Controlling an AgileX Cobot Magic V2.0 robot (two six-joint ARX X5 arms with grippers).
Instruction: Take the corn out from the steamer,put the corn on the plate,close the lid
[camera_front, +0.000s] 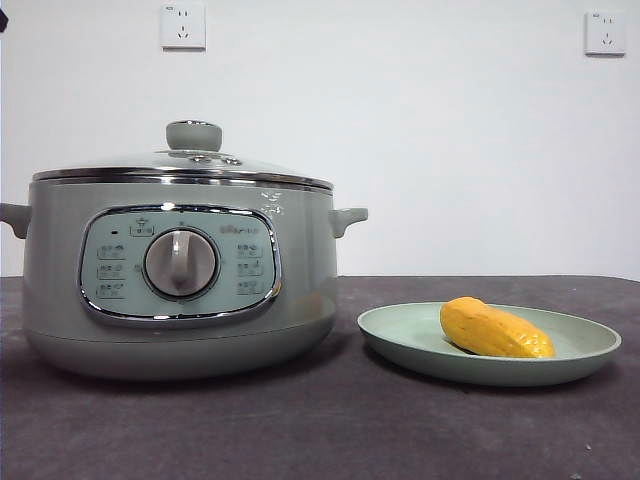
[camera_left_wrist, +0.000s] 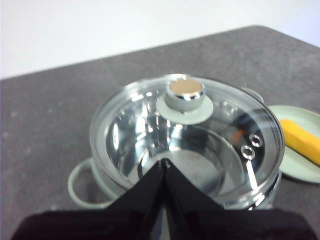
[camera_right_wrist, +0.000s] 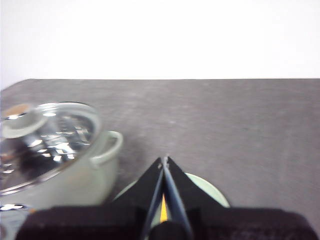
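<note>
The steamer fills the left half of the front view with its lid seated flat on the chrome rim, while the corn lies on the plate at lower right, just beside the pot. By that layout, all three steps look complete and nothing calls for a further grasp; the arms need only hold clear. The left gripper is held back from the pot, fingers pressed together and empty; the right gripper is held back on the near side of the plate, fingers likewise closed on nothing. Two wall sockets sit near the top of the front view above the dark bench. Nothing blocks either arm.
</note>
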